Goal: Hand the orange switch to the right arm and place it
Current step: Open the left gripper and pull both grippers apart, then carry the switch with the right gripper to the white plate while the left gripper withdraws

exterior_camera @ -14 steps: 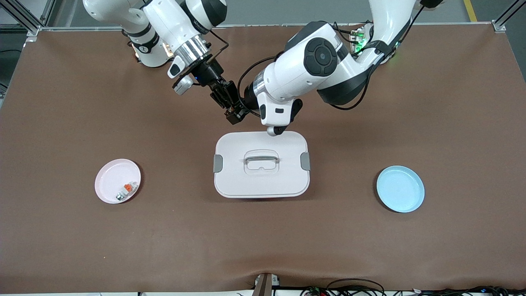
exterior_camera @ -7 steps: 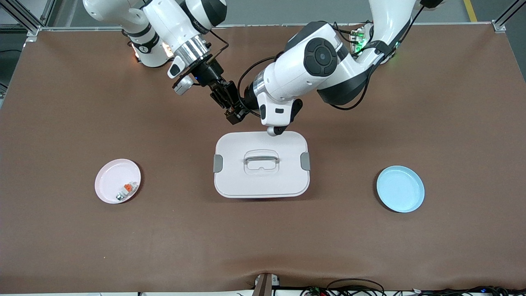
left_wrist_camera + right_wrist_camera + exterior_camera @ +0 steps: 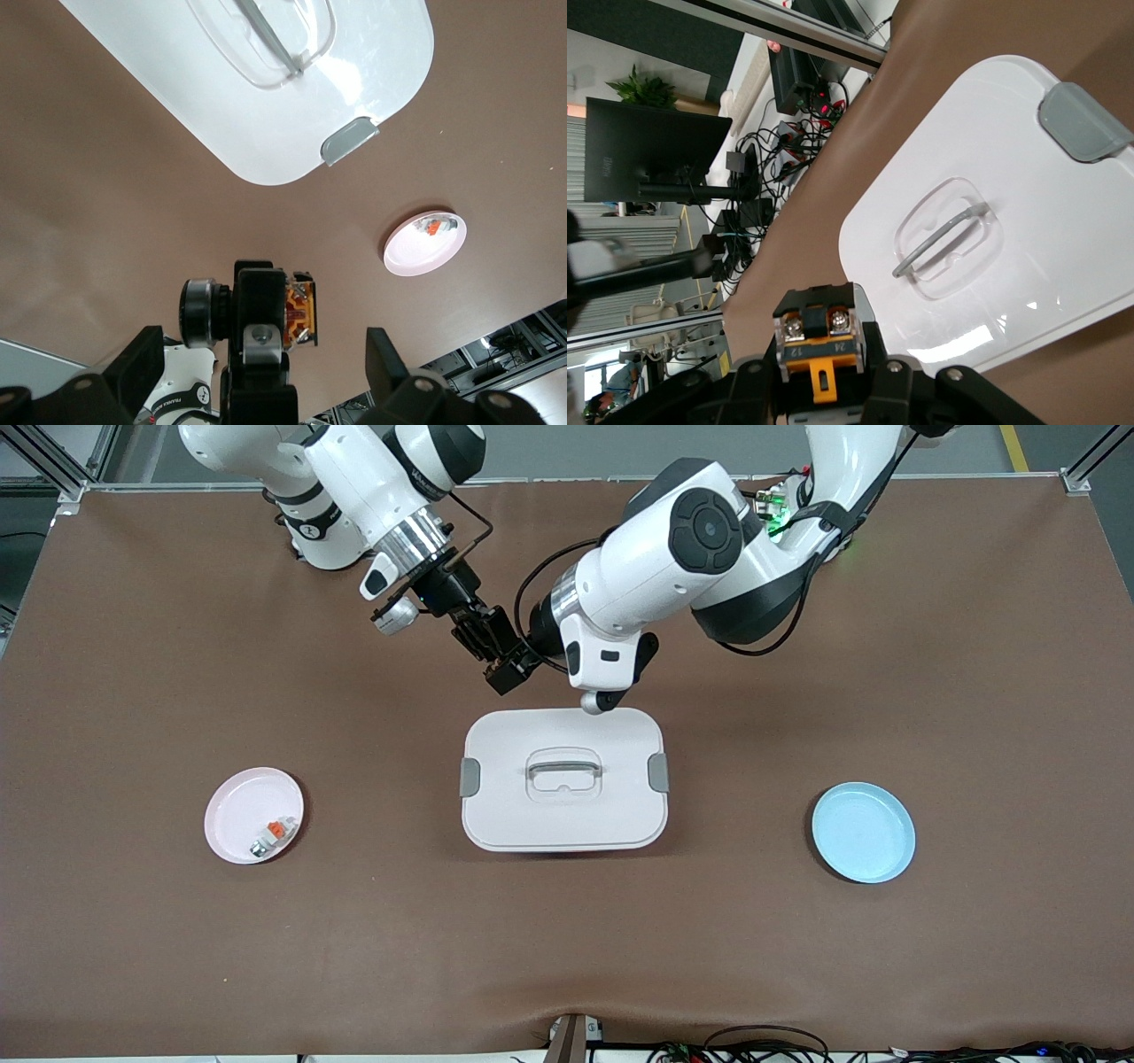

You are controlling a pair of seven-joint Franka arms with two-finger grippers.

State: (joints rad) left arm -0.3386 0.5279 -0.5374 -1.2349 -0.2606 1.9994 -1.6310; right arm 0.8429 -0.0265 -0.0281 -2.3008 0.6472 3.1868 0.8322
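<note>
The orange switch (image 3: 508, 677), a small black block with an orange face, hangs over the brown table beside the white box's edge toward the robots' bases. My right gripper (image 3: 499, 662) is shut on it. The right wrist view shows the switch (image 3: 819, 343) with two screw terminals clamped in the right gripper (image 3: 821, 367). My left gripper (image 3: 266, 359) is open, its fingers (image 3: 386, 354) spread wide on either side of the switch (image 3: 301, 310) without touching it. In the front view the left gripper (image 3: 532, 654) sits right against the right one.
A white lidded box (image 3: 563, 815) with a handle and grey clips stands mid-table. A pink plate (image 3: 241, 806) holding a whitish-grey part (image 3: 273, 834) lies toward the right arm's end. A blue plate (image 3: 863, 832) lies toward the left arm's end.
The left gripper has opened wider, and the left arm has drawn back slightly. The right gripper has kept its hold and barely moved.
</note>
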